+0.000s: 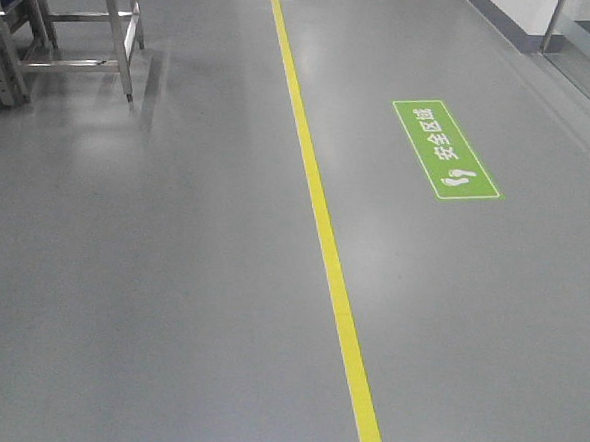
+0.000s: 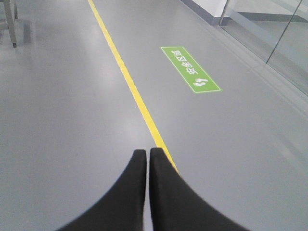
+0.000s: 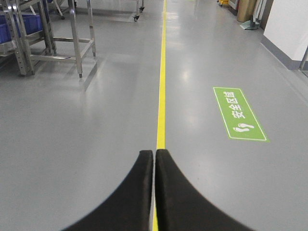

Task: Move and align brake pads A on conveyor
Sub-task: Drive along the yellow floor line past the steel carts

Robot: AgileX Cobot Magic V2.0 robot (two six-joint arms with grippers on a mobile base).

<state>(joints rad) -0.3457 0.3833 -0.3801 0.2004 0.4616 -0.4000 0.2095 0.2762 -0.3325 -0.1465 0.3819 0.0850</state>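
Observation:
The brake pads A and the conveyor are out of view in all three views; only a grey factory floor shows. In the left wrist view my left gripper (image 2: 147,151) is shut, its black fingers pressed together with nothing between them, hanging over the floor beside a yellow line (image 2: 126,79). My right gripper (image 3: 154,152) is likewise shut and holds nothing, pointing along the same yellow line (image 3: 161,72). Neither gripper shows in the front view.
A yellow floor line (image 1: 314,197) runs away from me. A green safety-zone floor sign (image 1: 445,150) lies right of it. A steel frame (image 1: 81,28) stands far left, with blue bins (image 3: 19,24) on a rack. A glass partition (image 2: 269,33) borders the right.

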